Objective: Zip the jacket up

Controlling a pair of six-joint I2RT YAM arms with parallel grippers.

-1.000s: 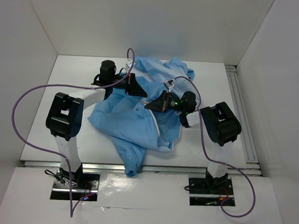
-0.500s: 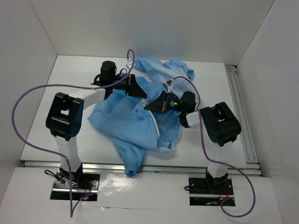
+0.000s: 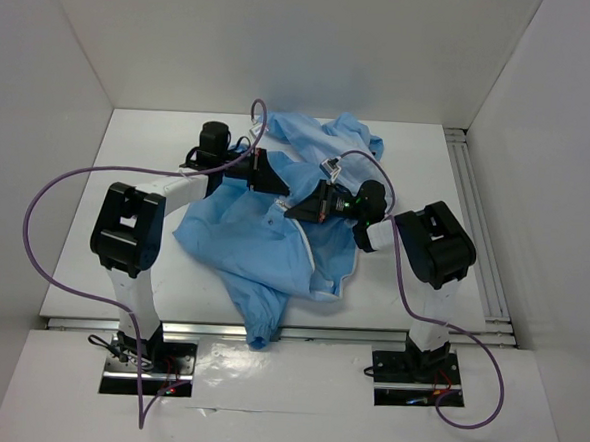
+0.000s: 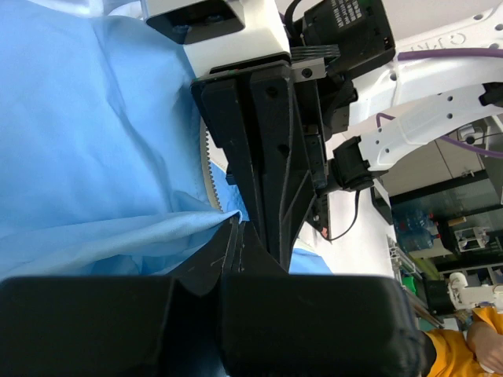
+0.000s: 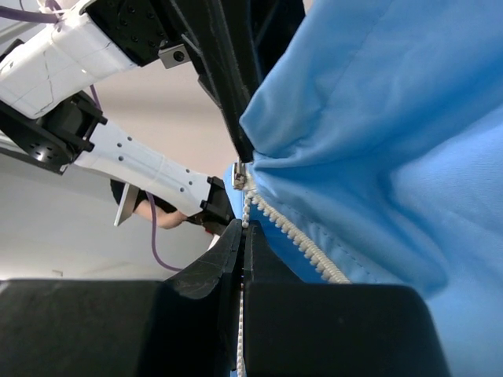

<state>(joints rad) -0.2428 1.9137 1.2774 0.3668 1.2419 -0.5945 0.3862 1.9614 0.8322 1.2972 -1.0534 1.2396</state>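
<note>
My left hand (image 3: 283,191) is pinched tight on a soft fold of the jacket (image 3: 258,247), and the thin sky-blue cloth bunches into creases at its black fingertips (image 4: 206,267). The jacket lies rumpled across the middle of the smooth white bench (image 3: 118,170), one sleeve reaching the near edge. Almost tip to tip with the left, my right hand (image 3: 296,209) is clamped on the knobbly white zipper edge (image 5: 291,232), just below the small metal slider (image 5: 240,177).

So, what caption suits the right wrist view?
Right pincer and left pincer face tip to tip, both shut on the jacket at its white zipper.
</note>
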